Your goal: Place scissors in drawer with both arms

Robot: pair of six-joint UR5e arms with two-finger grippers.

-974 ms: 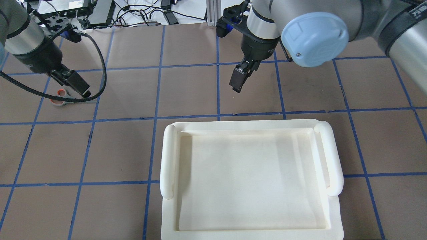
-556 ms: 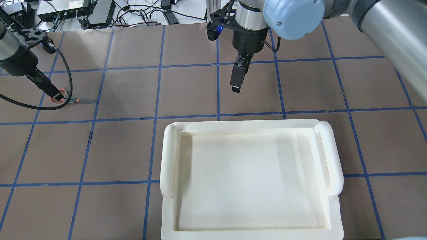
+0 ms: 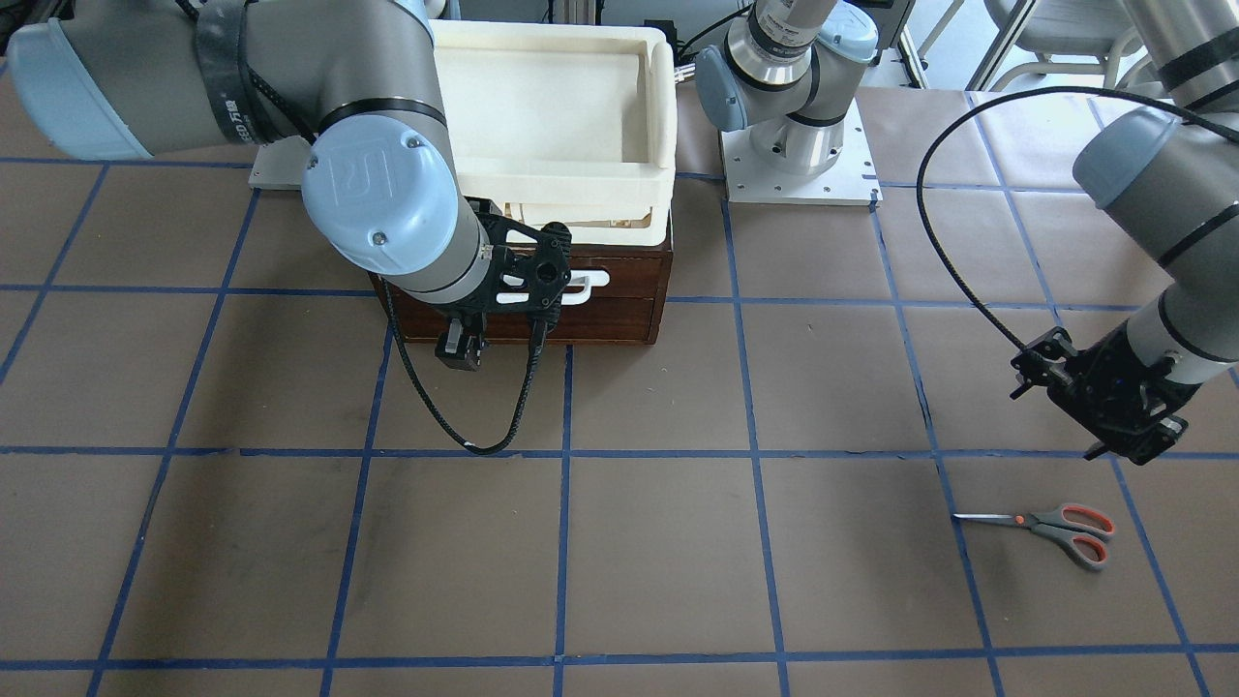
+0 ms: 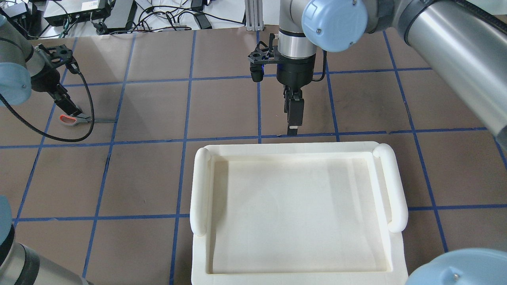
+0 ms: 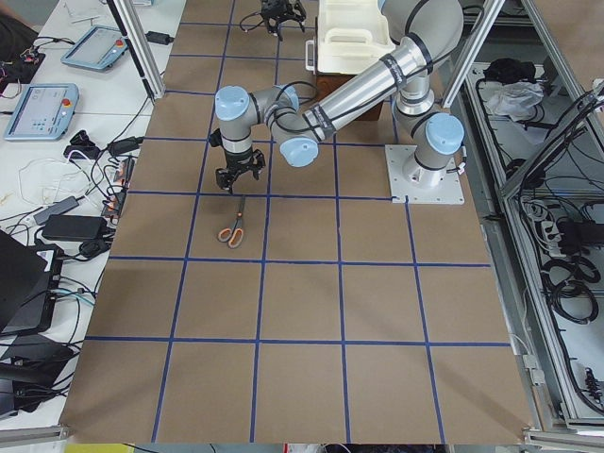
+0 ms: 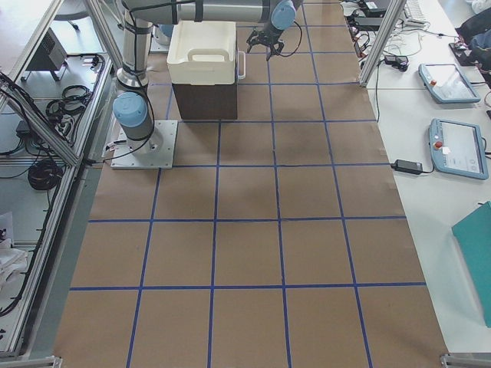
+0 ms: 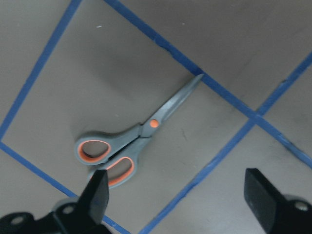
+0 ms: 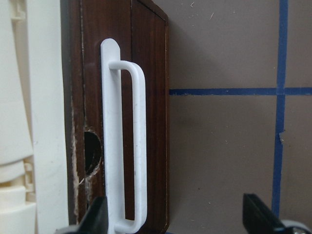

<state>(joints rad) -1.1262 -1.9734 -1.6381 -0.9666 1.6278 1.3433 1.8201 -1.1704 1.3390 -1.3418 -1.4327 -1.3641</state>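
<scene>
The scissors (image 7: 131,146) lie flat and closed on the brown table, also in the front view (image 3: 1055,528), blades pointing towards the table's middle. My left gripper (image 7: 178,204) is open and empty well above them, near the handle loops; in the overhead view (image 4: 71,111) it partly hides them. The drawer (image 8: 151,122), dark wood with a white bar handle (image 8: 126,146), sits in a chest (image 3: 619,290) under the tray. My right gripper (image 8: 178,222) is open and empty in front of the handle, not touching it, as also in the front view (image 3: 460,353).
A cream-white plastic tray (image 4: 200,186) sits on top of the chest and hides the drawer from overhead. Black cables hang from both wrists (image 3: 484,426). Blue tape lines grid the table. Cables and boxes lie beyond the far edge (image 4: 99,12).
My right gripper has moved towards the chest's front and turned. My left arm has come down over the scissors' handles. The scissors have not moved.
</scene>
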